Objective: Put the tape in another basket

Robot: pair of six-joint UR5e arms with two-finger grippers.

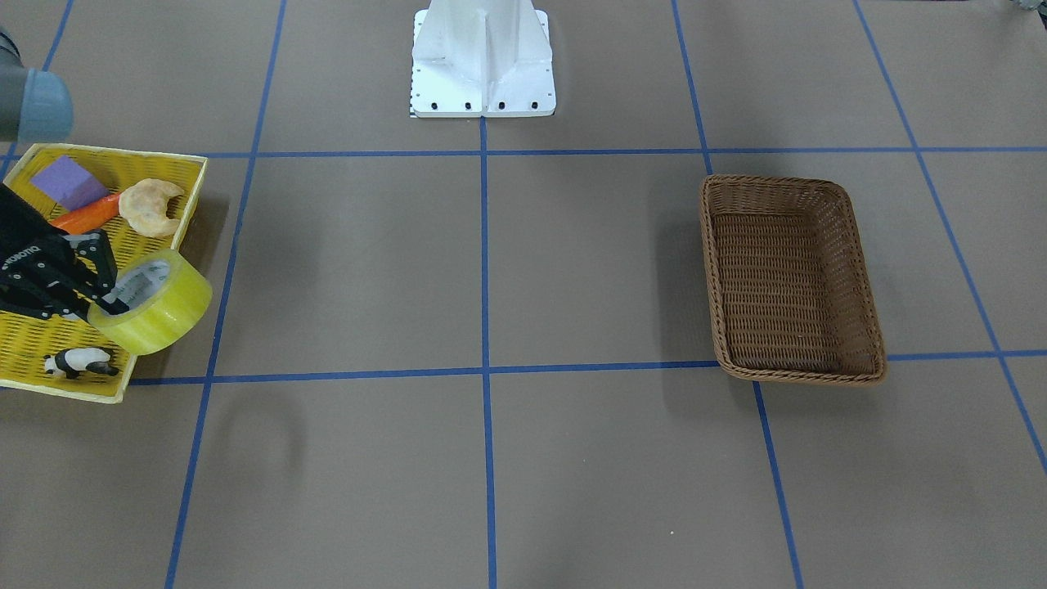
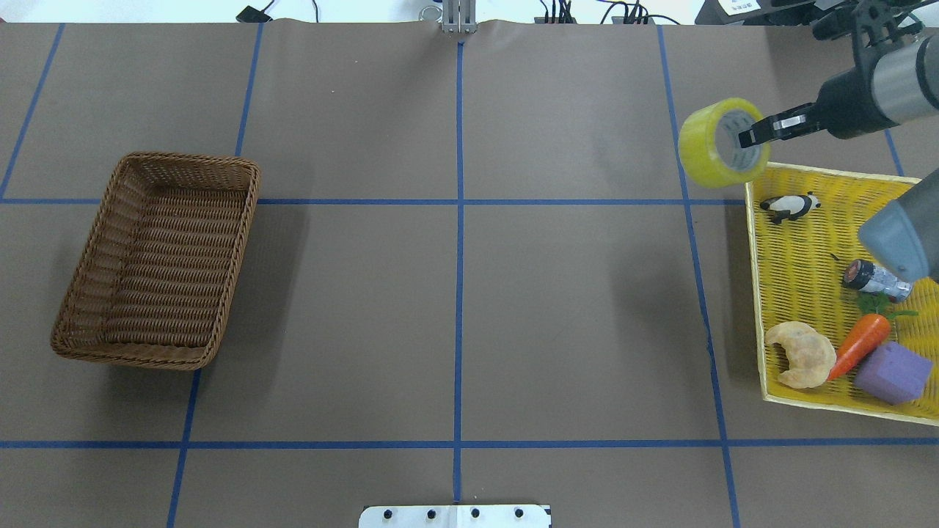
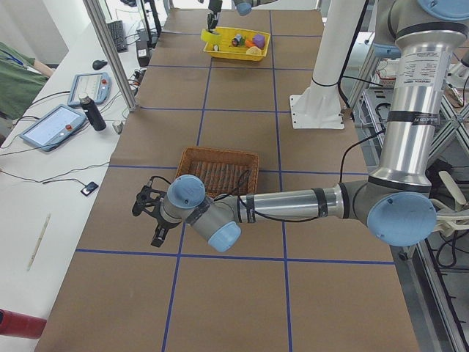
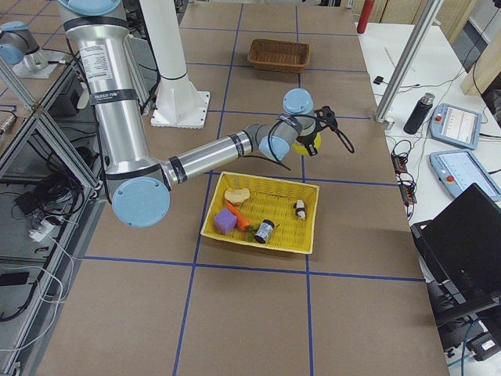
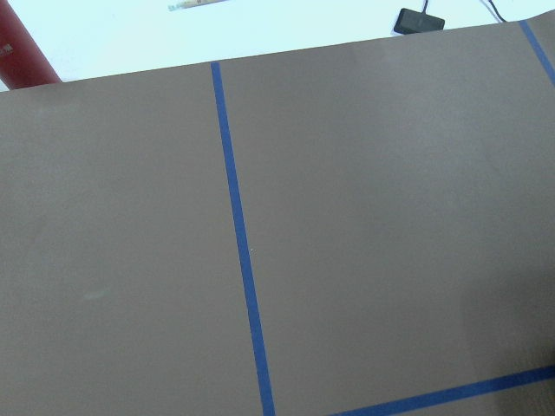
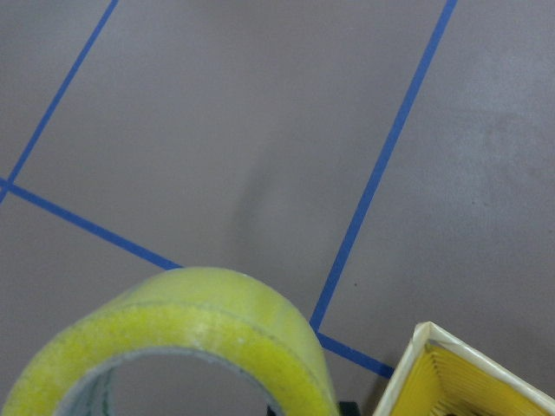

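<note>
— Where's the tape?

— In the air, off the table, at the corner of the yellow tray on the robot's right side. It hangs tilted, with its open core turned toward the arm. The right wrist view shows its yellow-green rim low in the picture, with the tray's corner just beside it.

— What holds it?

— The right gripper. One finger is inside the core and the jaws are clamped on the roll's wall.

— What's in the tray?

— A panda toy lies nearest the tape. Farther along are a small dark bottle, a carrot, a croissant touching the carrot, and a purple block.

— And the basket?

— The brown wicker one sits flat on the table at the robot's left side, well apart from the tape and tray.

— The other arm?

— The left gripper shows only in the side view, above the table just beside the basket. Its jaws are apart. Its wrist camera sees mostly table and blue lines.
</note>
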